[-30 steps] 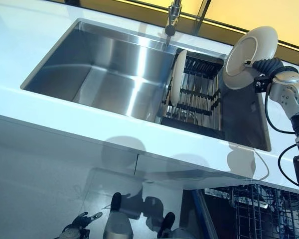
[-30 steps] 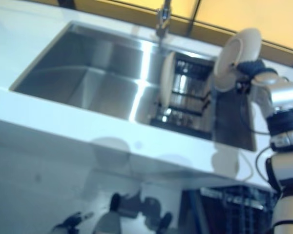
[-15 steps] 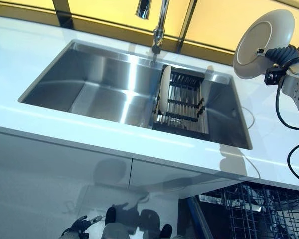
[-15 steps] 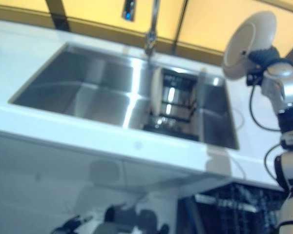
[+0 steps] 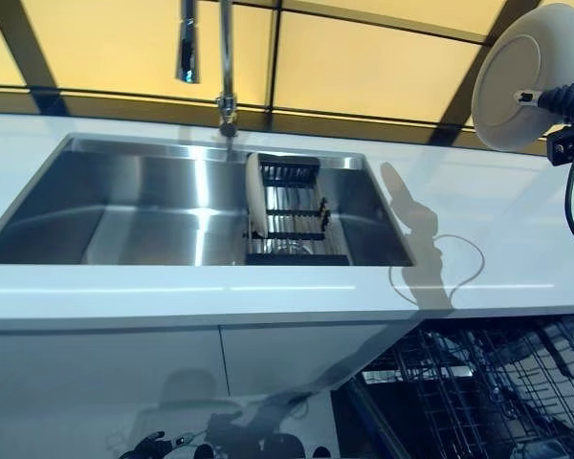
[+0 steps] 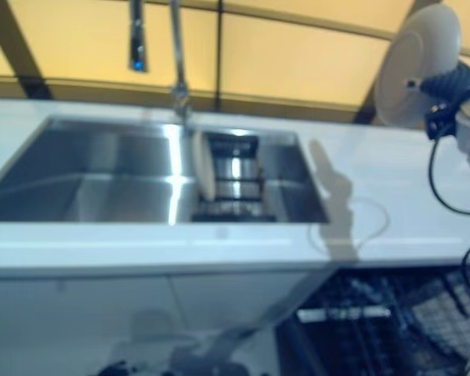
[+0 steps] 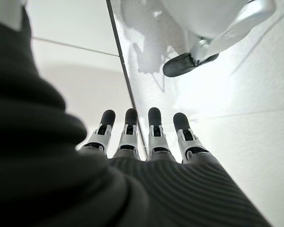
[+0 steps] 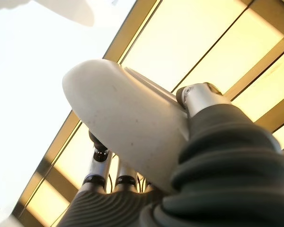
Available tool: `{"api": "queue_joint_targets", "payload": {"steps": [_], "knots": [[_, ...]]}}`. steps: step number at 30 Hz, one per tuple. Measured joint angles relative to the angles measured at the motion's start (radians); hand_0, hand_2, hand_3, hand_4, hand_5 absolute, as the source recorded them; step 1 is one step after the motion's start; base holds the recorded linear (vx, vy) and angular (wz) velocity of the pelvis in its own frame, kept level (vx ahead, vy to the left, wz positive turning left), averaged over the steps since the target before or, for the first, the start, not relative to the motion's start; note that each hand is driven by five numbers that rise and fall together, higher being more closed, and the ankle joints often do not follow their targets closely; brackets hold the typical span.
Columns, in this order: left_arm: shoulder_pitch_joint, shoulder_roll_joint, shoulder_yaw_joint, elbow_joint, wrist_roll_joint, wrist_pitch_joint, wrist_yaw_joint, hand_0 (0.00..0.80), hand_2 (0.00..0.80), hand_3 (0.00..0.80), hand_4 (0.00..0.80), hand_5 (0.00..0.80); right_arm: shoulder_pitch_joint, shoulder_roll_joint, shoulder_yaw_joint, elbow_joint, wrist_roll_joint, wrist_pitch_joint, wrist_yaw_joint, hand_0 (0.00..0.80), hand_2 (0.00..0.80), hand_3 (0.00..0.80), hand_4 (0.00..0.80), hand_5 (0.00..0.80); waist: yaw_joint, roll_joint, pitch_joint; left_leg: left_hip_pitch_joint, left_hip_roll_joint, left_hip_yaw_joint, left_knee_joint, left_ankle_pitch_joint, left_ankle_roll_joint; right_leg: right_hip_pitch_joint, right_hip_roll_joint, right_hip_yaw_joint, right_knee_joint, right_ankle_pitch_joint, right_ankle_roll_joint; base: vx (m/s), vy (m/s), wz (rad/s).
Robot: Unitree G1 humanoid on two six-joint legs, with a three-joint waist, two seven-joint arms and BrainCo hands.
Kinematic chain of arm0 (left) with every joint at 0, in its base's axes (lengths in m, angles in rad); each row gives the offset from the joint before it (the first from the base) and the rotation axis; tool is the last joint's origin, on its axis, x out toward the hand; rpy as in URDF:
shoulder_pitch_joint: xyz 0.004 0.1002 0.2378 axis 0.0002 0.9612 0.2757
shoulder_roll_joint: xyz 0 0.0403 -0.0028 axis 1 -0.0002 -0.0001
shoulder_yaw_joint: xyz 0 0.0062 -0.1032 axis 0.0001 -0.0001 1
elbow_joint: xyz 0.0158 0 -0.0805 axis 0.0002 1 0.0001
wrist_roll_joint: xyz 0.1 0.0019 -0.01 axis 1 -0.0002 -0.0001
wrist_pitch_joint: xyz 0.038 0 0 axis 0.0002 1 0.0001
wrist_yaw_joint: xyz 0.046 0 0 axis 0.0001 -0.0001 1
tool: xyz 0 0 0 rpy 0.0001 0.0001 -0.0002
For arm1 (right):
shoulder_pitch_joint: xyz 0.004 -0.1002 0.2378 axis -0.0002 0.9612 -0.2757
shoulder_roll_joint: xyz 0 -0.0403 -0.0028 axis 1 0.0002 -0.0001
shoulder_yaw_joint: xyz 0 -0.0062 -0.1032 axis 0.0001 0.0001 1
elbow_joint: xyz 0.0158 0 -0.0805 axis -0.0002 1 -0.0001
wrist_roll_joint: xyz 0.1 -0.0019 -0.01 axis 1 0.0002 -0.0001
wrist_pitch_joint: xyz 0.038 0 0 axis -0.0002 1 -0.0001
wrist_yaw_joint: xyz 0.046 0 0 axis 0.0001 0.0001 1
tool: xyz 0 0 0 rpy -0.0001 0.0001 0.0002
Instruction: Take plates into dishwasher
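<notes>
My right hand (image 5: 566,98) is shut on a white plate (image 5: 524,78) and holds it on edge, high above the white counter (image 5: 517,220) at the right. In the right wrist view the plate (image 8: 128,123) lies between the thumb and the fingers (image 8: 97,161). A second white plate (image 5: 256,194) stands upright in the black rack (image 5: 292,210) inside the steel sink (image 5: 124,206). The open dishwasher rack (image 5: 497,392) shows at the lower right, below the counter. My left hand (image 5: 155,446) hangs low near the floor, fingers (image 7: 128,135) straight and empty.
A tall faucet (image 5: 225,67) rises behind the sink. Yellow window panels (image 5: 364,67) with dark frames line the back. White cabinet fronts (image 5: 124,373) lie under the counter, left of the dishwasher.
The camera has swung, so the whole scene shifted and levelled. My right hand has carried the plate up and to the right, away from the sink rack. The left hand stays low.
</notes>
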Motion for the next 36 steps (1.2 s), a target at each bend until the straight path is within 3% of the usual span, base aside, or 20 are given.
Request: {"api": "queue_joint_targets", "payload": {"steps": [3, 6, 14, 24, 27, 36], "knots": [[-0.01, -0.001, -0.015, 0.003, 0.008, 0.0, -0.012, 0.0, 0.0, 0.0, 0.0, 0.0, 0.033, -0.043, -0.001, 0.0, -0.007, 0.0, 0.031, 0.8, 0.8, 0.8, 0.8, 0.8, -0.008, 0.006, -0.005, 0.012, 0.001, 0.024, 0.0, -0.005, -0.001, -0.003, 0.003, 0.027, 0.0, 0.006, -0.003, 0.002, -0.032, -0.24], [-0.021, -0.003, -0.015, 0.019, 0.01, -0.003, -0.022, 0.0, 0.0, 0.0, 0.0, 0.0, 0.107, -0.084, -0.009, 0.0, -0.034, -0.009, 0.064, 0.8, 0.8, 0.8, 0.8, 0.8, -0.052, 0.012, -0.011, 0.019, 0.003, 0.041, 0.0, -0.01, 0.001, -0.005, 0.005, 0.039, 0.0, 0.005, 0.0, 0.004, -0.048, -0.16], [-0.021, -0.008, -0.036, 0.044, 0.05, -0.021, -0.059, 0.0, 0.0, 0.0, 0.0, 0.0, 0.241, -0.124, -0.069, -0.006, -0.069, -0.017, 0.133, 0.8, 0.8, 0.8, 0.8, 0.8, -0.118, 0.039, -0.024, 0.029, 0.012, 0.101, -0.003, -0.02, -0.006, -0.038, 0.018, 0.091, 0.0, 0.017, -0.002, 0.001, -0.011, -0.24], [-0.048, -0.009, -0.036, 0.069, 0.094, -0.02, -0.083, 0.0, 0.0, 0.0, 0.0, 0.0, 0.507, -0.178, -0.304, -0.041, -0.085, -0.051, 0.263, 0.8, 0.8, 0.8, 0.8, 0.8, -0.197, 0.04, -0.024, 0.049, 0.017, 0.184, -0.005, -0.04, -0.012, -0.072, 0.03, 0.163, 0.0, 0.026, 0.0, 0.004, -0.02, -0.24], [-0.058, -0.009, -0.036, 0.07, 0.108, -0.018, -0.085, 0.0, 0.0, 0.0, 0.0, 0.0, 0.603, -0.181, -0.376, -0.043, -0.118, -0.064, 0.289, 0.8, 0.8, 0.8, 0.8, 0.8, -0.226, 0.043, -0.021, 0.046, 0.017, 0.19, -0.004, -0.043, -0.014, -0.08, 0.032, 0.167, 0.001, 0.027, 0.0, -0.028, -0.034, -0.13], [-0.087, -0.007, -0.036, 0.069, 0.126, -0.015, -0.096, 0.0, 0.0, 0.0, 0.0, 0.0, 0.773, -0.183, -0.49, -0.104, -0.202, -0.109, 0.403, 0.8, 0.8, 0.8, 0.8, 0.8, -0.257, 0.064, 0.001, 0.042, 0.015, 0.211, -0.005, -0.048, -0.014, -0.098, 0.033, 0.186, 0.001, 0.03, -0.001, -0.023, -0.011, -0.06]]}}
